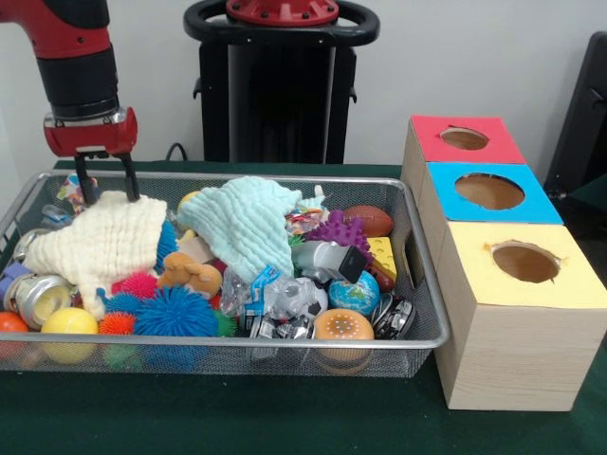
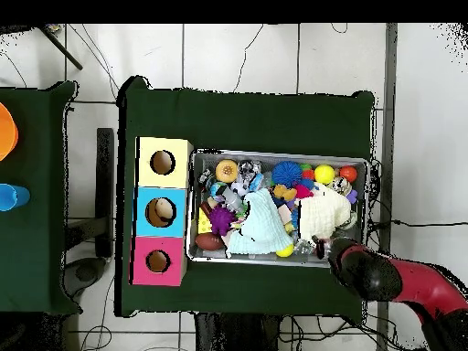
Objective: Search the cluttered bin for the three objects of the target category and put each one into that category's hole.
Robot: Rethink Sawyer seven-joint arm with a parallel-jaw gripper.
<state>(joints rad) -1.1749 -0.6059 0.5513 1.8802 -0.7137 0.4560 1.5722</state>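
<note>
Jaws: my gripper hangs with its two black fingers fully open, tips at the upper edge of the cream cloth; whether they touch it, I cannot tell.

Item sought: confetti-patterned pieces; one scrap shows in the bin corner just behind my fingers, mostly hidden.

Destination: hole in the yellow-topped box, just beyond the bin's other end.

Method, as I judge it: lift the cream cloth aside, expose the scrap, then grip it by a raised fold.

The wire mesh bin lies packed along the bench's middle. Confetti pieces peek among its clutter. The yellow-topped box's hole gapes open beside it.
</note>
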